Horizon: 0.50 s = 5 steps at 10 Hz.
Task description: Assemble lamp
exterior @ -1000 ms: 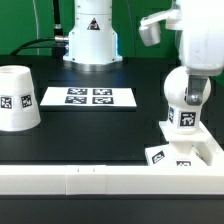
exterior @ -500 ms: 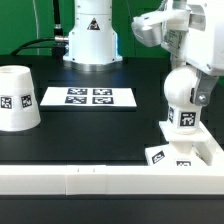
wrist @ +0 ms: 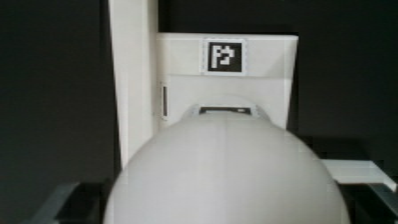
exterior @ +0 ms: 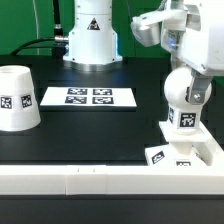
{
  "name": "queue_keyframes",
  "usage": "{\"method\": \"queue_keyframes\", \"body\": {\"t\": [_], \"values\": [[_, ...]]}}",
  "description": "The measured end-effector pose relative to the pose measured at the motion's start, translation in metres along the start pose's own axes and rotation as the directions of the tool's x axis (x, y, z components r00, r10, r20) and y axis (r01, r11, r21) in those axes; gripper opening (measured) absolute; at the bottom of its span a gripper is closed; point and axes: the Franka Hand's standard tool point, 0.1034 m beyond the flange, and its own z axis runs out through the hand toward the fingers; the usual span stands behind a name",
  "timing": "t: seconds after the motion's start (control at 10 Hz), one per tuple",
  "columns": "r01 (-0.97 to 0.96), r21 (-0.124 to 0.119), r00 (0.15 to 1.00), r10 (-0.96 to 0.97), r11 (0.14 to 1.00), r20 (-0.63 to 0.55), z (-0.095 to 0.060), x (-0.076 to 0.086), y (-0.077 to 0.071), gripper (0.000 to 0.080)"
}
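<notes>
Black table (exterior: pixel 100 135): shade (exterior: pixel 17 98) appears only in exterior view.

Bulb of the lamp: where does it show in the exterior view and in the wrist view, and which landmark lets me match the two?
Exterior view: the bulb stands upright on the base, at the exterior view's right, under the arm.
Wrist view: the bulb's round head fills the foreground, nearest the camera.
Shared landmark: the tagged base, lying against the rail in both views.
</notes>
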Motion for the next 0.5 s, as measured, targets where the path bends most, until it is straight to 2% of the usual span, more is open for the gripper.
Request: {"method": "queue_keyframes", "body": {"t": [0.2, 0.4, 0.5], "values": [[-0.228, 0.003, 0.974, 0.228, 0.974, -0.002, 0.0002, -0.0009, -0.0003, 0.0577], [-0.422, 0.004, 0.907, 0.422, 0.907, -0.002, 0.0003, -0.0008, -0.0003, 0.0578], [-0.543, 0.010, 0.840, 0.543, 0.840, -0.005, 0.0001, -0.0005, -0.0002, 0.0578]]}}
